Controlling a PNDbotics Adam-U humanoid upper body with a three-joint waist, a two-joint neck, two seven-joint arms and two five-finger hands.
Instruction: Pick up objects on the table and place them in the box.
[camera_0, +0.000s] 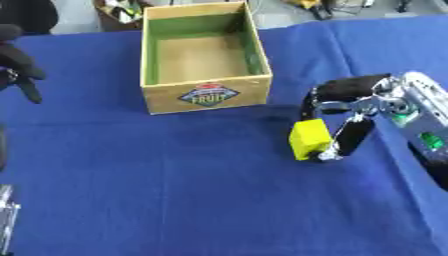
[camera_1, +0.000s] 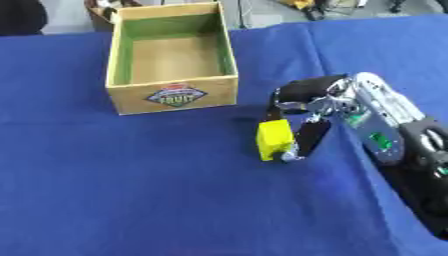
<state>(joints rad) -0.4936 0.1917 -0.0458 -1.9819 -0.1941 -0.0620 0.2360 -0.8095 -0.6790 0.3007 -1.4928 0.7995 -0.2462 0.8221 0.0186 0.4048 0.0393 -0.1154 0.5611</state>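
Note:
A yellow block (camera_0: 310, 139) stands on the blue tablecloth, right of centre. My right hand (camera_0: 348, 114) reaches in from the right, its fingers and thumb curled round the block and pinching it. The wooden box (camera_0: 203, 55), with green inner walls and a fruit label on its front, stands at the back centre with nothing inside. My left hand (camera_0: 19, 65) shows only as dark fingers at the left edge of the left eye view, relaxed and away from the block.
The blue tablecloth (camera_0: 175, 190) covers the whole table. Cluttered items (camera_0: 122, 10) lie beyond the far edge behind the box. A metal part of my left arm (camera_0: 5, 215) shows at the lower left corner.

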